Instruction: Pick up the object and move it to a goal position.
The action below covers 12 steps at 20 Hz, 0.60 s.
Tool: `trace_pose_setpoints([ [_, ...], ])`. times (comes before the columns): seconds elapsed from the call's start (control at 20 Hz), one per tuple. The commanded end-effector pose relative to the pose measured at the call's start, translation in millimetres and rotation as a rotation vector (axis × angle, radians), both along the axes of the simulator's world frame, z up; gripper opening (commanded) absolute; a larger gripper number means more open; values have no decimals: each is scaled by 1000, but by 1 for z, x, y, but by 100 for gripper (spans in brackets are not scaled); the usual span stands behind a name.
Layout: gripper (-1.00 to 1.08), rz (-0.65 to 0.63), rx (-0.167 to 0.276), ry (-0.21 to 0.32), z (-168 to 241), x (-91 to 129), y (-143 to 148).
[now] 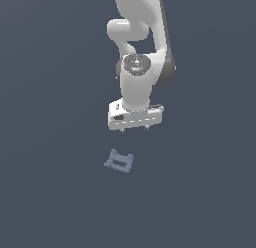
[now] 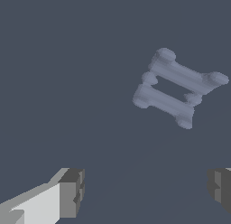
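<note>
The object (image 1: 119, 161) is a small flat pale blue-grey frame with an open centre and protruding corner tabs, lying flat on the dark floor. The wrist view shows the object (image 2: 173, 88) tilted across the picture, apart from both fingers. My white gripper (image 1: 134, 129) hangs above the floor, higher than the object and slightly toward the exterior view's right of it. Its fingertips (image 2: 72, 193) stand wide apart with nothing between them, so my gripper (image 2: 146, 189) is open.
The white arm (image 1: 141, 52) rises behind the gripper in the exterior view. Around the object there is only the plain dark grey floor (image 1: 55, 192).
</note>
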<state>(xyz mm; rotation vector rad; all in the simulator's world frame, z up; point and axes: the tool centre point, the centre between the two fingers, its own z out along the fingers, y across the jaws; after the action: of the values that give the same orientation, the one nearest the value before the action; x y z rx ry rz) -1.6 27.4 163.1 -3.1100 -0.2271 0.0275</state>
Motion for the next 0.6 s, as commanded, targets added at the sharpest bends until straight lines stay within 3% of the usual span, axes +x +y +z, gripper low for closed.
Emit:
trace_pose_setpoints([
  [0.0, 100, 33, -1, -1, -2, 3, -2],
  [0.55, 100, 275, -8, -6, -19, 24, -13],
])
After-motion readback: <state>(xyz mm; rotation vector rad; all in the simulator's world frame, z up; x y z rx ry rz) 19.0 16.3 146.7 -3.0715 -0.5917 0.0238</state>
